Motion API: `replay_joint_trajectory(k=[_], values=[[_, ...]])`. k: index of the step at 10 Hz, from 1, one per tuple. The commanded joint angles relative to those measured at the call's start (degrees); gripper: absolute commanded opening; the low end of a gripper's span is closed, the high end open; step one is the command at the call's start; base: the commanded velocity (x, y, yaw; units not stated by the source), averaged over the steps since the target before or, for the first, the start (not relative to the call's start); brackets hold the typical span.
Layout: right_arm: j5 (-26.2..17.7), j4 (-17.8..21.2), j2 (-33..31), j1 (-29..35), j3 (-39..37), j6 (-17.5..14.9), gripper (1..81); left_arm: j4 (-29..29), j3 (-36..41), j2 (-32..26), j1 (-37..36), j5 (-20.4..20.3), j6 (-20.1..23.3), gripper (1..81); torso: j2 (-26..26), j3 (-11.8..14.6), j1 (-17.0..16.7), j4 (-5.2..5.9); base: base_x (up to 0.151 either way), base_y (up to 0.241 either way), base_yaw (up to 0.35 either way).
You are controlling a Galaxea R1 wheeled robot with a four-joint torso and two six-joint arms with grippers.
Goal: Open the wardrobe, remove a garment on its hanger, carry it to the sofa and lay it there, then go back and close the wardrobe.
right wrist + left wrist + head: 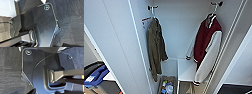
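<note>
The wardrobe [181,30] stands open in front of me in the head view, its white doors swung out to either side. Inside on the right hangs the garment [206,45], a maroon jacket with white sleeves and striped cuffs. Its thin white hanger [214,10] rises from the collar to a dark hook near the top. The sleeves hang down beside a low white shelf [186,70].
An olive-green jacket [156,47] hangs on the wardrobe's left side. A box of small items [167,86] sits on the wardrobe floor. A blue object [95,75] lies beyond the left door [114,45]. Both wrist views look down on dark carpet [10,65] [72,18].
</note>
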Motion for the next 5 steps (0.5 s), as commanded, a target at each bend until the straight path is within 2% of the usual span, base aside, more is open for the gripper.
replay_joint_trajectory(k=[1,3,5], values=[[-6.7,-4.0,13.5,0.3,-18.8,-0.5,81.1,0.5,-0.5,1.2,-0.7,4.8,0.6,81.1,0.0,0.0,0.0,0.00,0.000,0.000,0.000],[-6.6,-5.9,16.9,0.5,-23.6,-0.4,81.1,0.4,-0.5,1.9,-0.7,4.8,0.6,81.1,0.0,0.0,0.0,0.00,0.000,0.000,0.000],[-6.6,-6.0,17.1,0.6,-23.0,-0.5,81.1,0.4,-0.5,2.2,-0.7,4.8,0.6,81.1,0.0,0.0,0.0,0.00,0.000,0.000,0.000]])
